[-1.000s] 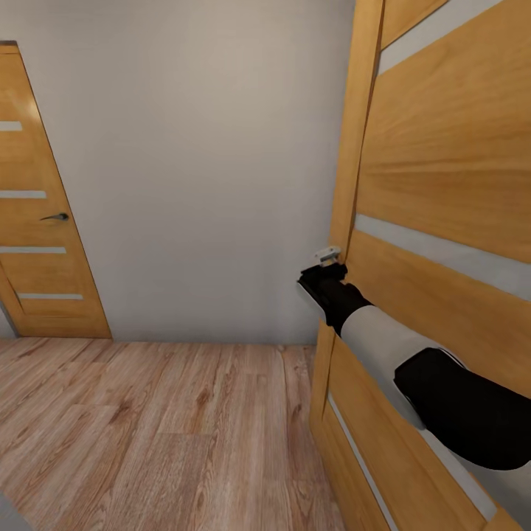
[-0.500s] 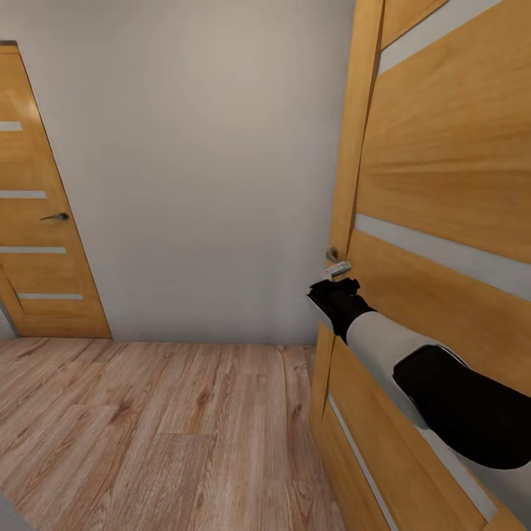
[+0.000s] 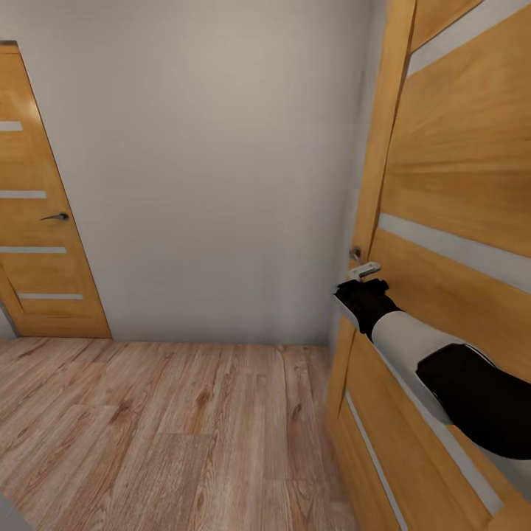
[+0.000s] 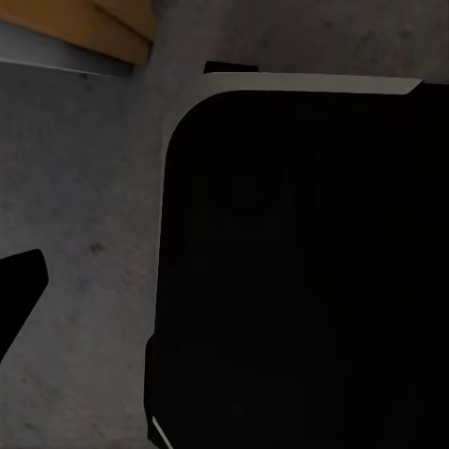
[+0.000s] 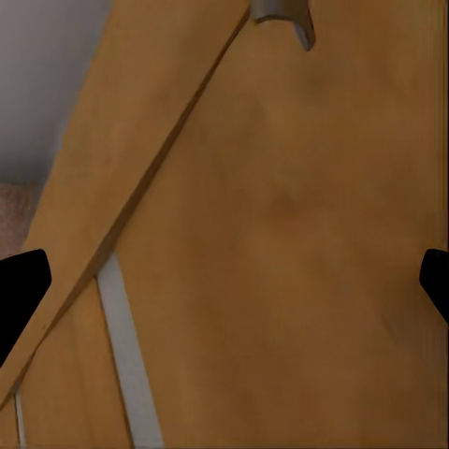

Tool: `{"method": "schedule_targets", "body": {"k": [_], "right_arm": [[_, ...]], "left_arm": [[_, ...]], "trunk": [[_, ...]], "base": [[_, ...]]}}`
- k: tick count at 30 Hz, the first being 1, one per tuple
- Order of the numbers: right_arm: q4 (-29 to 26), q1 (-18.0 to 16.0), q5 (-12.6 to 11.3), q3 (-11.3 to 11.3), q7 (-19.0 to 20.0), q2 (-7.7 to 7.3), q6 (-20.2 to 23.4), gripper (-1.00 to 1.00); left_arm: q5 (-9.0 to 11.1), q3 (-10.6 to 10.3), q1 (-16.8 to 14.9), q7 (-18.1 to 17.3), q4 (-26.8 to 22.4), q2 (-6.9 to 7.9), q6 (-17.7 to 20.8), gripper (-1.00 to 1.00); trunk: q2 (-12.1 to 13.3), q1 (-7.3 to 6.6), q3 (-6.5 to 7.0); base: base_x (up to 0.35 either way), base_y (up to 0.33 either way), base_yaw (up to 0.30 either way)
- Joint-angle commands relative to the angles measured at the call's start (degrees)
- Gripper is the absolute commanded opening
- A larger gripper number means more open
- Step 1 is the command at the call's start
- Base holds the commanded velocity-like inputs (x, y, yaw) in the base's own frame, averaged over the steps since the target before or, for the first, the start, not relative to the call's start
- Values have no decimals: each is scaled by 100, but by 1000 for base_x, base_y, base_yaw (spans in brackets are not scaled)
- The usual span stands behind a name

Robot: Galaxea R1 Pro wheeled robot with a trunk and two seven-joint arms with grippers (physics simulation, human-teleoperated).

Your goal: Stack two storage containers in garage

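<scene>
Right gripper [image 3: 361, 284], fingers spread apart, just below door handle [image 3: 363, 271].

Both doors [image 3: 457, 184] are smooth honey-toned wood veneer with matt pale inlay strips; the handle [image 3: 363, 270] looks brushed metal, the floor [image 3: 162, 435] grained light planks, the wall [image 3: 206, 162] flat matt grey

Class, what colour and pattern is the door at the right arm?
Honey-orange wood door with pale grey stripes; head view.
</scene>
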Motion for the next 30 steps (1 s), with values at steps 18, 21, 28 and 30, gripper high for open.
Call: {"method": "schedule_targets", "body": {"k": [18, 21, 28, 30], "right_arm": [[1, -4, 40, 30, -52, -455, 82, 100], [1, -4, 40, 33, -52, -457, 82, 100], [1, -4, 40, 33, -52, -473, 82, 100], [1, -4, 40, 34, -52, -492, 82, 100]], "left_arm": [[57, -6, 1, -9, -4, 0, -16, 100], [57, -7, 1, -9, -4, 0, -15, 100], [57, -7, 1, -9, -4, 0, -16, 100], [57, -6, 1, -9, -4, 0, -14, 100]], "trunk": [[-3, 0, -6], [-3, 0, -6], [-3, 0, -6], [-3, 0, -6]], "base": [[0, 0, 0], [0, 0, 0], [0, 0, 0], [0, 0, 0]]}}
